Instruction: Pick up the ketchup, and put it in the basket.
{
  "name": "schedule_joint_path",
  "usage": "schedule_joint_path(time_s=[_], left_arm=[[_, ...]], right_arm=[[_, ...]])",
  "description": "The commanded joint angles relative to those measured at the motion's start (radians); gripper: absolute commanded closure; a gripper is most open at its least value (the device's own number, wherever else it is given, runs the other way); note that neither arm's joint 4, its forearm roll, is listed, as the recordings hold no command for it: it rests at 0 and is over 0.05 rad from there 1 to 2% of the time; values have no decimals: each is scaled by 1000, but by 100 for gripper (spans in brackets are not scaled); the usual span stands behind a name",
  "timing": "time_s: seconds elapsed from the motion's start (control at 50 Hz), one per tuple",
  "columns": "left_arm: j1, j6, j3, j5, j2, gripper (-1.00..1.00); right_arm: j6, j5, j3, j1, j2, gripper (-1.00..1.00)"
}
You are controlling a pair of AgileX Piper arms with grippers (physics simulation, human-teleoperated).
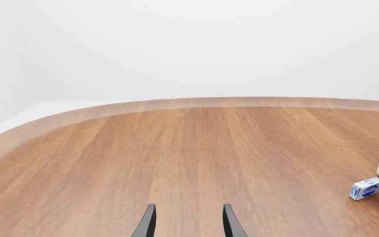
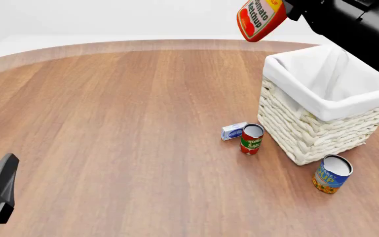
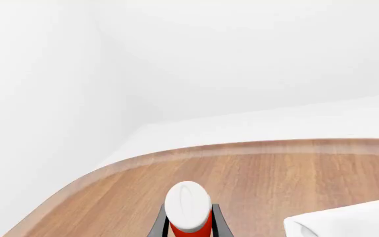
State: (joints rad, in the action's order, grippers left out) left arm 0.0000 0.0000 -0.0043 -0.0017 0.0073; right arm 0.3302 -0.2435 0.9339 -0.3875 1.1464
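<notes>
Ketchup [image 2: 260,19] glossy plastic, tilted in right pincer [image 3: 188,223], above woven basket [image 2: 321,123].

ketchup [image 2: 260,19]: red-orange, white-red label, white cap | basket [image 2: 308,129]: cream weave, white lining | tabletop [image 2: 124,123]: brown woodgrain | can [image 2: 250,138] beside basket: red-green | can [image 2: 331,174]: blue-yellow | box [image 2: 234,131]: white-blue

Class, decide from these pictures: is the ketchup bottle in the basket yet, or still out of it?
Out. The ketchup is held tilted in the air by the right gripper, above the far-left corner of the basket.
</notes>
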Motion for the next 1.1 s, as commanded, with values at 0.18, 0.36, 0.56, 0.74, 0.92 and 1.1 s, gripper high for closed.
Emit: schedule_joint_path(time_s=[0.18, 0.36, 0.56, 0.74, 0.92, 1.1], left_arm=[[0, 0, 0, 0, 0, -100], [0, 0, 0, 0, 0, -100], [0, 0, 0, 0, 0, -100], [0, 0, 0, 0, 0, -100], [0, 0, 0, 0, 0, -100], [0, 0, 0, 0, 0, -100]], right_arm=[[63, -26, -82, 159, -69, 100], [78, -37, -116, 218, -86, 100], [63, -43, -157, 282, -103, 100], [59, -64, -195, 318, -93, 100], [45, -73, -210, 359, -76, 100], [32, -84, -219, 390, -40, 100]])
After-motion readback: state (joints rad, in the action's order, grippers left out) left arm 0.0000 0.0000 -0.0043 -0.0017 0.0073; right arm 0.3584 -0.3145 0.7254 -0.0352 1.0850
